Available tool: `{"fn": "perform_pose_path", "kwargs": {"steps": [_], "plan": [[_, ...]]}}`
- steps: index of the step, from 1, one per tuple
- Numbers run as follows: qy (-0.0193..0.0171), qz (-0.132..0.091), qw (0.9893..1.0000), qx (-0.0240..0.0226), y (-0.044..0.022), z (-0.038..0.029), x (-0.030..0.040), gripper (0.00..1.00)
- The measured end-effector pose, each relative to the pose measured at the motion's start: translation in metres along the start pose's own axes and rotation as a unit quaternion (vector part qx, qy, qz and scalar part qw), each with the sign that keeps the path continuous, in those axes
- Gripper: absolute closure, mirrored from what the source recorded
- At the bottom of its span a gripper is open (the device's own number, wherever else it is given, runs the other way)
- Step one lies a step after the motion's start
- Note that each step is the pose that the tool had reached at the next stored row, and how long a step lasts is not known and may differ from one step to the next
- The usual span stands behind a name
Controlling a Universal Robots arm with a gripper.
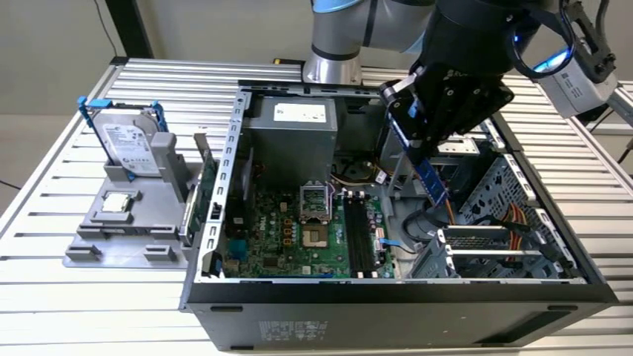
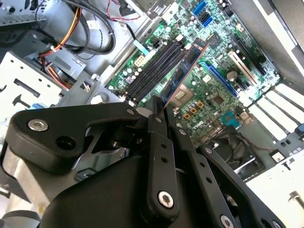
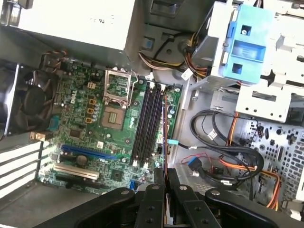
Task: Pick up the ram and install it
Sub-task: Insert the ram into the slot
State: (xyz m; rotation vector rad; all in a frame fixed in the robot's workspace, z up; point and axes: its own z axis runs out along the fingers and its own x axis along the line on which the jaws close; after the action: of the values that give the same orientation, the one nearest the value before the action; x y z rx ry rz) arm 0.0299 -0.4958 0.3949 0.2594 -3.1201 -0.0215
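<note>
The computer case's black front wall (image 1: 396, 319) lies nearest in the exterior view, its side open so the arm can reach in from above. At the exterior view's left, outside the case, a grey stand (image 1: 89, 248) holds a hard drive (image 1: 129, 144) upright in a blue frame, with a processor chip (image 1: 117, 202) lying flat in front of it. A green expansion card (image 1: 203, 193) stands on edge just beside the case wall. These look like parts parked within reach.

Inside, the motherboard (image 1: 287, 237) lies flat, the empty processor socket (image 3: 116, 85) to the left of the black memory slots (image 3: 147, 123).

Further right, the gripper (image 3: 165, 172) is closed on the ram (image 3: 164, 133), pinching its flat faces near the middle of its length. The stick hangs edge-down and tilted in the exterior view, above the board and not seated. In the first wrist view its edge runs parallel to the slots and just beside them, which I judge to be alignment for pressing in.

To the right, bundled cables (image 3: 223, 156) and the metal drive cage (image 1: 494, 245) crowd that side, leaving little room there.
</note>
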Motion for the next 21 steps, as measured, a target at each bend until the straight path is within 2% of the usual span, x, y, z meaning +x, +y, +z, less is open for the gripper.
{"fn": "perform_pose_path", "kwargs": {"steps": [7, 21], "plan": [[-0.0003, 0.022, 0.9998, -0.0002, 0.0, 0.0, -0.0001, 1.0], [-0.0005, 0.029, 0.9996, -0.0002, 0.0007, 0.0009, -0.0001, 1.0]]}}
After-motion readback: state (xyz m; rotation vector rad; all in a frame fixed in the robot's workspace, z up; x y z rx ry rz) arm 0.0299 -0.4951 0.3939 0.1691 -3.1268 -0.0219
